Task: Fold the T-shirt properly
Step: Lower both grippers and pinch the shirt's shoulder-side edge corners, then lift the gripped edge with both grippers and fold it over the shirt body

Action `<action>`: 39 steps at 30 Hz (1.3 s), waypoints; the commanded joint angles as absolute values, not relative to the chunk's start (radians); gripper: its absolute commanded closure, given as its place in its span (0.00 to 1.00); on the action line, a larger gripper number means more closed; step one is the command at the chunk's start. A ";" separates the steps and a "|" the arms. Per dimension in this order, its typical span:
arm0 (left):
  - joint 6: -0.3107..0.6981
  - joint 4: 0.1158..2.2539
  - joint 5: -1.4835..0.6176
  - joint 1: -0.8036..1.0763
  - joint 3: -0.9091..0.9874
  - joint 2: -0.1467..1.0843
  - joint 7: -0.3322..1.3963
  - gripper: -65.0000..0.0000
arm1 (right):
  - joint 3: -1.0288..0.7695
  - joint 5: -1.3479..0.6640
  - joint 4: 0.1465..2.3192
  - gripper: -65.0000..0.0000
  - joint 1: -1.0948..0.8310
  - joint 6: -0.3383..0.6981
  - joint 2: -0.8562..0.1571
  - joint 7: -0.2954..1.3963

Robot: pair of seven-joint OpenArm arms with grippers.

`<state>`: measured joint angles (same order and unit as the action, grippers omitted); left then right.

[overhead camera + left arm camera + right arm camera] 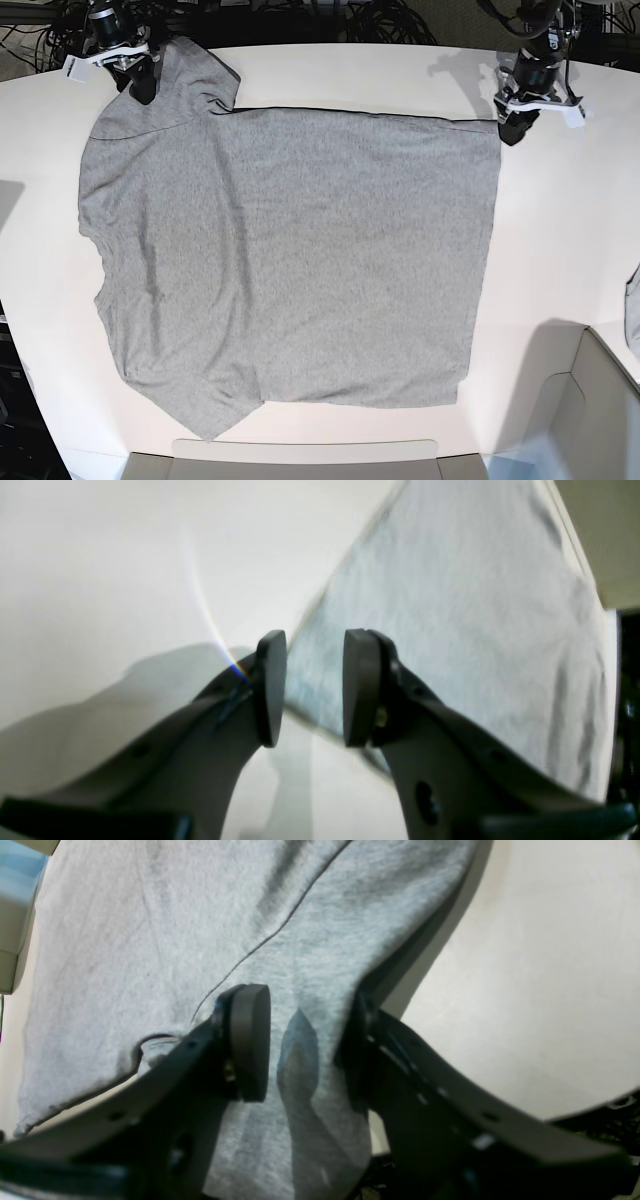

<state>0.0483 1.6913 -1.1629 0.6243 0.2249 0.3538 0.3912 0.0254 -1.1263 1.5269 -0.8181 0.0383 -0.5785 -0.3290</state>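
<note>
The grey T-shirt (300, 260) lies spread flat, plain side up, on the white table (560, 250). My left gripper (508, 132) hovers at the shirt's far right corner. In the left wrist view it (315, 690) is open and empty, with the T-shirt (450, 605) flat beyond the jaws. My right gripper (145, 85) is at the far left sleeve, which rises toward it. In the right wrist view its jaws (300, 1045) stand apart with T-shirt (150, 940) cloth between them. The cloth leaves both fingertips in view.
Cables (300, 20) run behind the table's far edge. A beige bin (600, 410) stands at the front right and a low tray (300, 460) at the front edge. A bluish-grey fabric sliver (633, 310) hangs at the right border.
</note>
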 commanded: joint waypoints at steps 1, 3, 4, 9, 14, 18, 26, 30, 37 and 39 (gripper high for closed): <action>0.061 1.684 -1.168 0.611 0.249 0.364 0.404 0.69 | 0.028 -1.136 1.523 0.63 -0.835 0.016 -0.588 -0.277; 0.062 1.639 -1.168 0.593 0.260 0.364 0.458 0.69 | 0.028 -1.136 1.523 0.63 -0.835 0.016 -0.588 -0.277; 0.062 1.616 -1.165 0.591 0.260 0.364 0.470 0.69 | 0.028 -1.136 1.523 0.63 -0.835 0.016 -0.588 -0.277; 0.073 1.523 -1.159 0.572 0.246 0.364 0.484 0.69 | 0.028 -1.136 1.524 0.63 -0.835 0.016 -0.588 -0.277; 0.139 1.520 -1.159 0.555 0.200 0.366 0.538 0.69 | 0.036 -1.136 1.527 0.63 -0.835 0.016 -0.588 -0.277; 0.143 1.494 -1.158 0.544 0.166 0.364 0.556 0.69 | 0.073 -1.133 1.535 0.63 -0.835 0.016 -0.588 -0.277; 0.147 1.466 -1.156 0.516 0.122 0.367 0.556 0.86 | 0.102 -1.132 1.541 0.78 -0.835 0.016 -0.590 -0.277; 0.142 1.468 -1.156 0.516 0.133 0.371 0.558 1.00 | 0.093 -1.136 1.544 1.00 -0.839 0.016 -0.590 -0.278; 0.145 1.517 -1.156 0.581 0.162 0.374 0.555 1.00 | -0.001 -1.130 1.635 1.00 -0.941 0.016 -0.579 -0.283; 0.147 1.554 -1.156 0.621 0.191 0.369 0.555 1.00 | -0.044 -1.130 1.672 1.00 -0.969 0.021 -0.547 -0.283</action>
<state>0.1745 1.5494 -1.1793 0.6037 0.1864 0.3626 0.5270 -0.0410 -1.1267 1.6501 -0.9600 -0.0017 -0.5415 -0.2657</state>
